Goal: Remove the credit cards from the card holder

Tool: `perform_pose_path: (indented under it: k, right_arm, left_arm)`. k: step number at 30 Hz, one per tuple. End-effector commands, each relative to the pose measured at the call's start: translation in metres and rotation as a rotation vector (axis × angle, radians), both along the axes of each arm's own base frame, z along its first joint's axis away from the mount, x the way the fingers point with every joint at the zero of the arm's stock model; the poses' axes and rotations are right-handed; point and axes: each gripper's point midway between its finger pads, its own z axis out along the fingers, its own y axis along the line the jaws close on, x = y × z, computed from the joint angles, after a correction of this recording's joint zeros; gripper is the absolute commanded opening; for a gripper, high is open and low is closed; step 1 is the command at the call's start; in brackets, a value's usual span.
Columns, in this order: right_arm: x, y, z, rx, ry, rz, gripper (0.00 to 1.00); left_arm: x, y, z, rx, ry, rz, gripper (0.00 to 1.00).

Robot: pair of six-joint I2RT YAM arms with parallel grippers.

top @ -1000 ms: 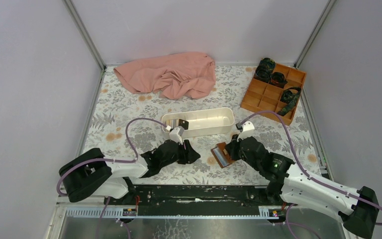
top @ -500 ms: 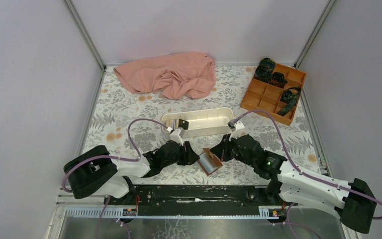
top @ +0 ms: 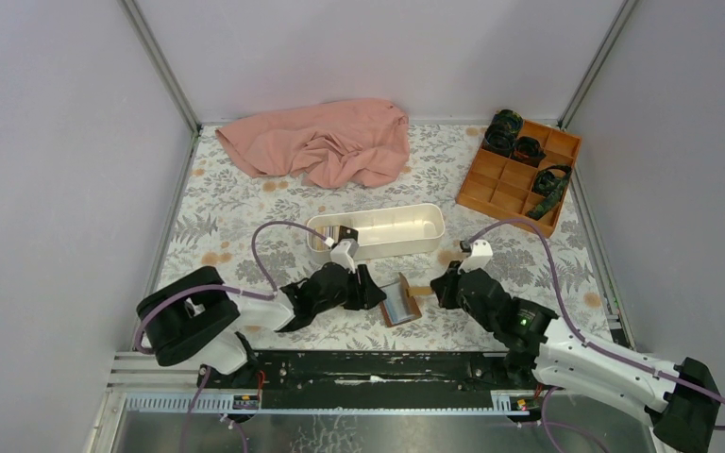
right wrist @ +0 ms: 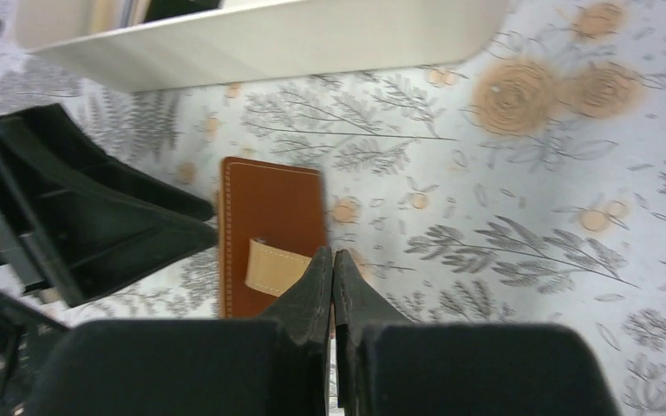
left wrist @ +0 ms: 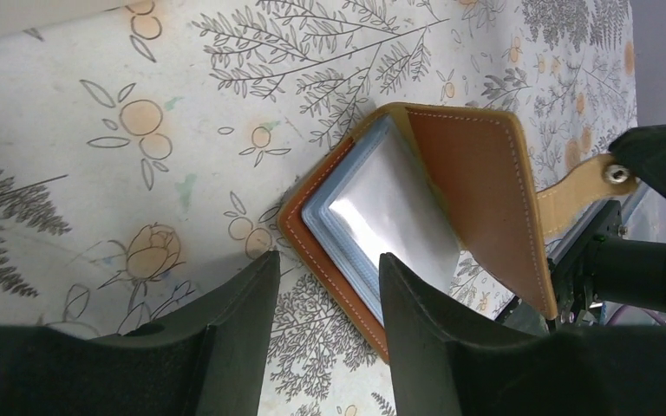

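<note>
Over the last second the right gripper [top: 442, 282] had carried the brown leather card holder [top: 399, 300] leftward across the flowered tablecloth [top: 236, 212], from in front of its own arm to the ground between the two arms. It had then drawn back to the right. The holder did not follow it back whole. Its cover flap [left wrist: 477, 195] now stood lifted off the lower half, and the tan snap tab [left wrist: 583, 187] ran out from the flap's edge to the right fingertips. Those jaws were clenched together, apparently with the tab's end pinched between them.

The left gripper [left wrist: 325, 264] had meanwhile edged toward the holder. Its jaws were spread and grasped nothing, and the holder's near corner lay just ahead of the gap between them.

With the flap up, the stack of credit cards [left wrist: 381, 208] lay bare inside, pale blue at the edges and glaring on top, and still seated in the holder. None was in either pair of jaws.

I judged the opening step nearly done and the extraction not begun. The left jaws were placed to close on the lower half or on a card while the right held the flap back. The hold on the tab looked slight, and a slip would let the flap drop over the cards.
</note>
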Motion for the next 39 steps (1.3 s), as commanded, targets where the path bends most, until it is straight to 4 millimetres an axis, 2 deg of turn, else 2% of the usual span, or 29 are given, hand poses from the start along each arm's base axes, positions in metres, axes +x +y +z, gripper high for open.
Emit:
perform_pose_path:
  k: [1,9,20,24,27,30,32,33,37,39]
  right_arm:
    - [0.009,-0.026,-0.008,-0.073,-0.016,-0.116,0.0]
    - [0.01,-0.052,-0.013,-0.238,0.003,-0.174,0.0]
    - [0.009,-0.053,-0.025,-0.311,0.075,-0.194,0.01]
    - [0.008,-0.057,-0.015,-0.285,0.058,-0.208,0.06]
    - [0.006,-0.06,-0.007,-0.28,0.046,-0.2,0.14]
    - [0.003,-0.061,-0.007,-0.284,0.054,-0.191,0.28]
    - [0.002,-0.06,-0.007,-0.287,0.059,-0.181,0.43]
    - [0.002,-0.059,-0.008,-0.29,0.061,-0.175,0.47]
    - [0.005,-0.055,-0.004,-0.286,0.042,-0.159,0.5]
    - [0.006,-0.054,-0.005,-0.281,0.036,-0.156,0.39]
  left_arm:
    - [0.002,-0.007,-0.002,-0.004,-0.003,-0.027,0.54]
    - [0.003,-0.011,-0.007,-0.001,0.007,-0.031,0.54]
    - [0.004,-0.016,-0.005,-0.012,0.007,-0.042,0.54]
    - [0.004,-0.016,-0.001,-0.017,0.001,-0.042,0.54]
    - [0.004,-0.016,-0.002,-0.014,0.001,-0.042,0.54]
    - [0.005,-0.018,-0.002,-0.019,0.002,-0.042,0.54]
    - [0.004,-0.02,-0.002,-0.026,0.005,-0.05,0.54]
    - [0.004,-0.021,-0.002,-0.028,0.008,-0.053,0.54]
    - [0.003,-0.022,-0.001,-0.034,0.009,-0.058,0.54]
    - [0.003,-0.021,-0.001,-0.033,0.008,-0.056,0.54]
